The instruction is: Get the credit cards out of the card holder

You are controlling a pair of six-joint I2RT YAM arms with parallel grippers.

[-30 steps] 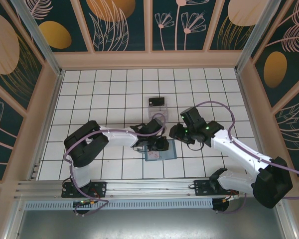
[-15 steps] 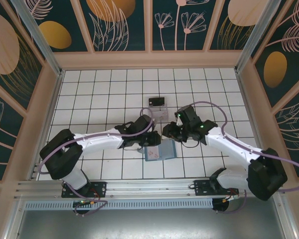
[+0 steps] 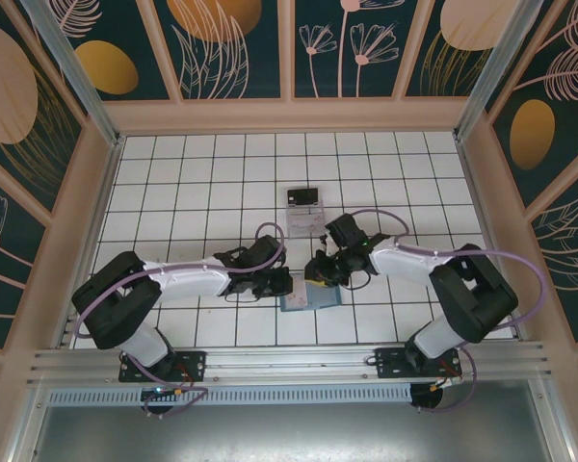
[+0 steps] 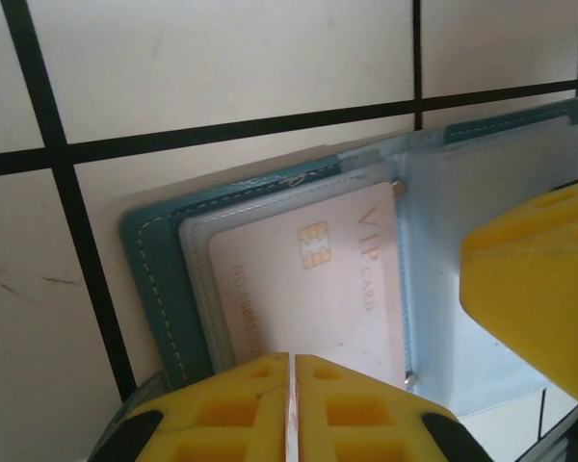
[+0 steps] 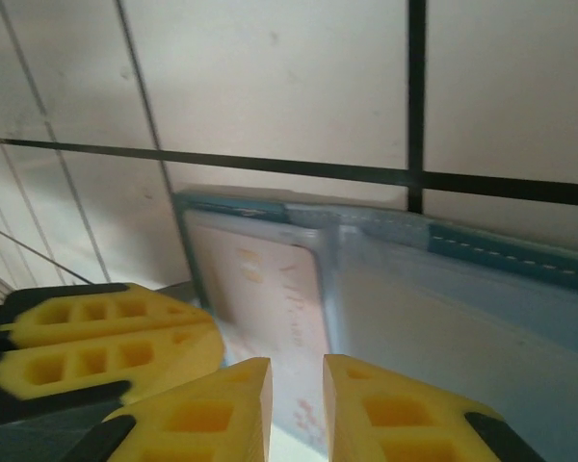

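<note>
The open teal, stitched, folding card holder (image 3: pixel 316 299) lies flat on the white tiled table (image 3: pixel 173 173) between the two arms. The pale card (image 4: pixel 313 289), thin plastic with pinkish lettering and a gold chip, sits tucked in the holder's clear plastic sleeve (image 4: pixel 195 289). The left gripper (image 4: pixel 289 371) is nearly closed, its yellow pads almost meeting along a thin seam at the holder's near edge. It grasps nothing visible and reads as a hold-down. The right gripper (image 5: pixel 297 385) has its jaws a narrow slit apart just over the card's end, with nothing clamped. Whether the card's edge already lies between the pads is hard to say from so close. The main risk, as I judge it, is that the pads catch sleeve and card together, so the whole holder lifts or drags out from under the left pads. A shallow nip could also slip off the slick card, and the two grippers are near enough to knock. The dark card (image 3: pixel 303 196) lies well apart, by the clear plastic tray (image 3: pixel 305 223).
</note>
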